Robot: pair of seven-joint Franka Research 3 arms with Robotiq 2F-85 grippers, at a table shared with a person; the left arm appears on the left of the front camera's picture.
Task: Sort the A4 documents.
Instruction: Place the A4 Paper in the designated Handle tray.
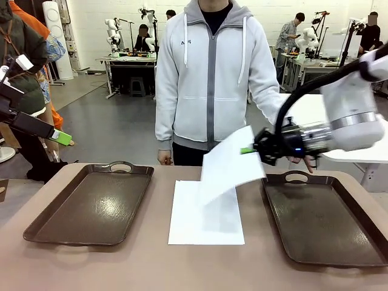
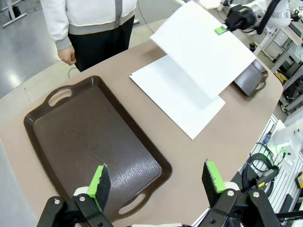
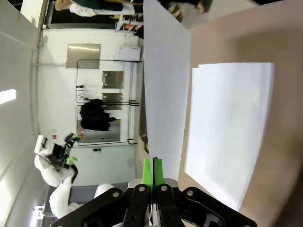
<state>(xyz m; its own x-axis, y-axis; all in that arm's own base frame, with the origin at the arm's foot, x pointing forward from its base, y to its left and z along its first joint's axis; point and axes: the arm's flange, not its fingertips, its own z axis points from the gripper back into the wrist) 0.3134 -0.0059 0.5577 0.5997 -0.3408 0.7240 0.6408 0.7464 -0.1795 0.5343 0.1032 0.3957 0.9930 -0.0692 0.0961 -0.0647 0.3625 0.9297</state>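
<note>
One A4 document [image 1: 225,165] hangs lifted and tilted above the table's middle, pinched at its right edge by my shut right gripper [image 1: 248,150]. In the right wrist view the gripper [image 3: 152,174] clamps that sheet [image 3: 163,85] edge-on. Other A4 documents [image 1: 206,213] lie flat in a stack on the table between the two trays, also seen as the stack [image 3: 232,127] and the stack [image 2: 177,97]. My left gripper [image 1: 60,138] is raised at the far left, and in its own view it [image 2: 156,179] stands open and empty above the left tray [image 2: 94,142].
Two dark brown handled trays flank the papers: the left tray [image 1: 91,203] and the right tray [image 1: 327,221], both without contents. A person in a grey hoodie [image 1: 212,73] stands at the far edge, one hand [image 1: 165,157] hanging near the table.
</note>
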